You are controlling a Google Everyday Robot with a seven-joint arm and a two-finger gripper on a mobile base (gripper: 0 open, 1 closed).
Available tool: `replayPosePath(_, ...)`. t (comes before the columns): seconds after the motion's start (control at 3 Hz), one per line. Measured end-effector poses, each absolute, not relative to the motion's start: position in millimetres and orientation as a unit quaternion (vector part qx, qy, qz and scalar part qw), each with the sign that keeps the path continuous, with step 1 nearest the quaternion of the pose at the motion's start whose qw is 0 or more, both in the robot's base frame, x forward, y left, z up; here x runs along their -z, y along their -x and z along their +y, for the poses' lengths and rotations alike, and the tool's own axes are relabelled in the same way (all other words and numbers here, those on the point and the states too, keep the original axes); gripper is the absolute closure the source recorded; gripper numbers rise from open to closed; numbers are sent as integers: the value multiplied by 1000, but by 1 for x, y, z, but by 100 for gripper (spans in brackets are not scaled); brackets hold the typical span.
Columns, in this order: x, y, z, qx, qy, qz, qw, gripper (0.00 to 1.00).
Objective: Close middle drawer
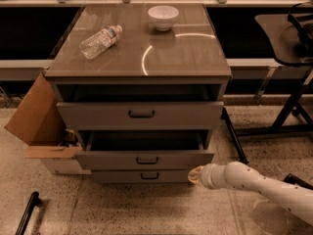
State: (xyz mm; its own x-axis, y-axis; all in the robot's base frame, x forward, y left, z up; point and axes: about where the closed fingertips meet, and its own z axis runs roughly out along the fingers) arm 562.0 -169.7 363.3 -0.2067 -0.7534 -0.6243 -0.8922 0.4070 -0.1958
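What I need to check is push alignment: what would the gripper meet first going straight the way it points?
Probably the lower right corner of the middle drawer; the gripper sits just in front of and below it, pointing left. Depth is unclear, so it might touch the lowest drawer instead.

- The cabinet top (186,58) carried a plastic bottle (100,41) lying on its side at the left and a white bowl (163,17) upright near the back edge, well apart.
- The speckled floor (146,209) carried a cardboard box (34,119) against the left side of the cabinet (221,89).
- The gripper (194,175) hung low over the floor at the cabinet's lower right front.
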Motion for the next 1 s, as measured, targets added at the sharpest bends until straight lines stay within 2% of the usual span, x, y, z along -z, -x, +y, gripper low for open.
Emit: replayPosePath(1.0, -379, -652, -195, -84, 508, 758, 401, 100)
